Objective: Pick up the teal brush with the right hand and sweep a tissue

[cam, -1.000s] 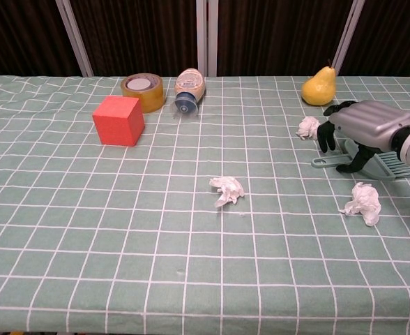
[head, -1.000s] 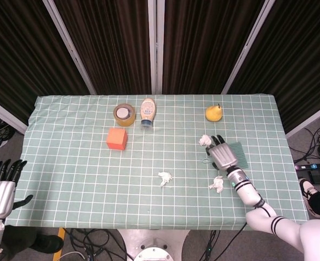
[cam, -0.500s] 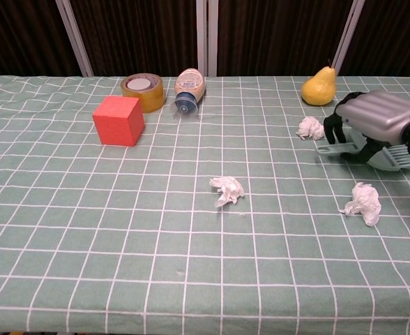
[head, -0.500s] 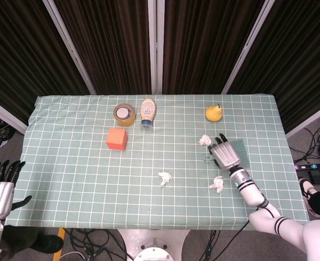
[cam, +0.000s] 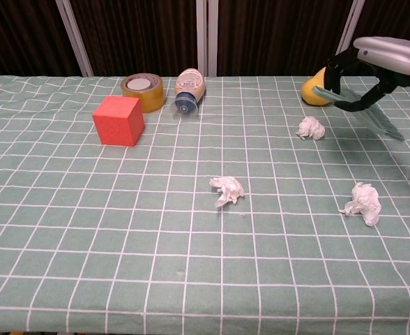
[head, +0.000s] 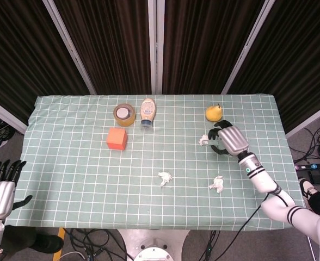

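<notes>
Your right hand (cam: 372, 70) grips the brush (cam: 362, 112), fingers wrapped around it, and holds it in the air above the table (cam: 86, 209), bristle end tilted down. A tissue (cam: 310, 128) lies just beside and below it, near the pear (cam: 312, 91). Your left hand (head: 1, 187) hangs off the table edge, fingers apart, holding nothing.

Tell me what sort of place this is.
Probably a robot lab or test cell, not a home. Dark curtain panels on metal frames back a table under a green checked cloth, loose cables lie on the floor below it, and unrelated props such as an orange cube sit on top.
</notes>
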